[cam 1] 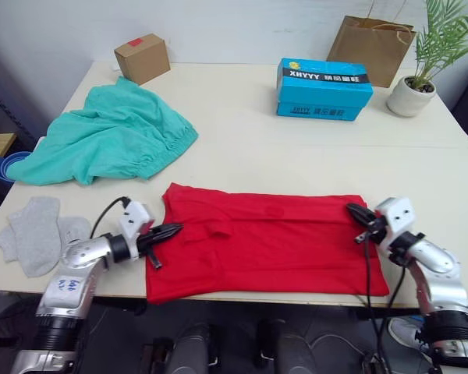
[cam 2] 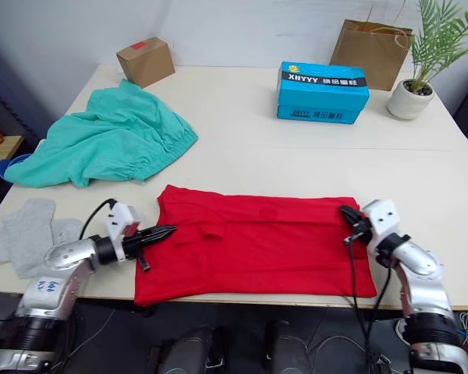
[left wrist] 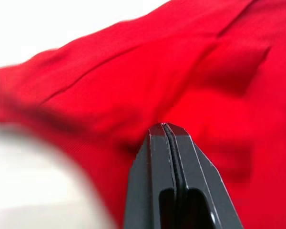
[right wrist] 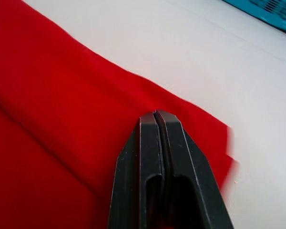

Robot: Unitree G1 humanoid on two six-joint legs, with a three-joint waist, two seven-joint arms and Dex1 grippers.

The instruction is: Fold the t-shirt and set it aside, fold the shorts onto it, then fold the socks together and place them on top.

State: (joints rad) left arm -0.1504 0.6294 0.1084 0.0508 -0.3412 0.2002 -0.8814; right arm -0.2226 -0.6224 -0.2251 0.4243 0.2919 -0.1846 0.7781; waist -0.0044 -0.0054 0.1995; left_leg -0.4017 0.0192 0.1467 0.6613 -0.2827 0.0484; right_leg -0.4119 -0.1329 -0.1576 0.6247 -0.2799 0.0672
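T-shirt [cam 1: 265, 245] lies flat on the near part of the table [cam 1: 296, 148], folded into a wide red rectangle, its near edge at the table's front edge. Left gripper [cam 1: 174, 229] sits at the shirt's left edge, tips over the red cloth near a small folded flap; fingers pressed together in the left wrist view, no cloth visibly pinched between them. Right gripper [cam 1: 353, 210] is at the shirt's right end, near its far right corner, tips over the cloth; fingers also closed tip to tip in the right wrist view, nothing seen held. Both grippers point inward toward each other across the shirt.

Shorts [cam 1: 109, 140] are bunched in a teal heap on the far left of the table, well apart from the shirt and both grippers. Socks [cam 1: 37, 231] lie flat, grey, at the table's near left edge, just left of the left arm, apart from the shirt.

Behind: cardboard box [cam 1: 142, 58] at the far left, blue box [cam 1: 324, 89] far centre-right, paper bag [cam 1: 372, 48] and potted plant [cam 1: 421, 70] far right.
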